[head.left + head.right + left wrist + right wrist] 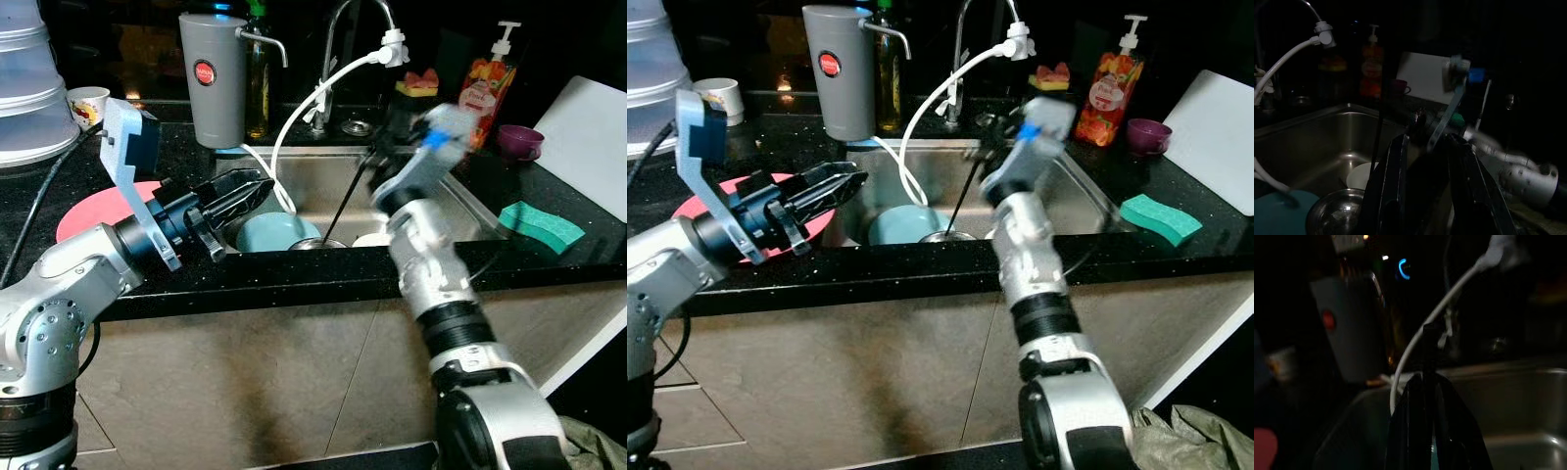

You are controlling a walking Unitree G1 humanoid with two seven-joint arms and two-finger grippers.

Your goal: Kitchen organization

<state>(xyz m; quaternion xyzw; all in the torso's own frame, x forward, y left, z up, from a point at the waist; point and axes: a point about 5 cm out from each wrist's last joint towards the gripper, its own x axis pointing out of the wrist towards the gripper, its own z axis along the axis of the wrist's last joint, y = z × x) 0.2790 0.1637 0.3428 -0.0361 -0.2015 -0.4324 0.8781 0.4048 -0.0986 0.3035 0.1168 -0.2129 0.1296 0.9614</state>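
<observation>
A home kitchen: a steel sink is sunk into a black speckled table, with a tap and a white hose above it, and a teal bowl and a metal bowl lying inside. Round the sink stand a pump bottle of soap, a green sponge, a grey dispenser, a purple cup, a white cutting board and a pink plate.

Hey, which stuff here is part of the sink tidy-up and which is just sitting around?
In play: right gripper shut on a thin black utensil over the sink; teal bowl, steel bowl, white dish inside it.

Lying about: green sponge, pink plate, soap bottle, grey dispenser.
</observation>
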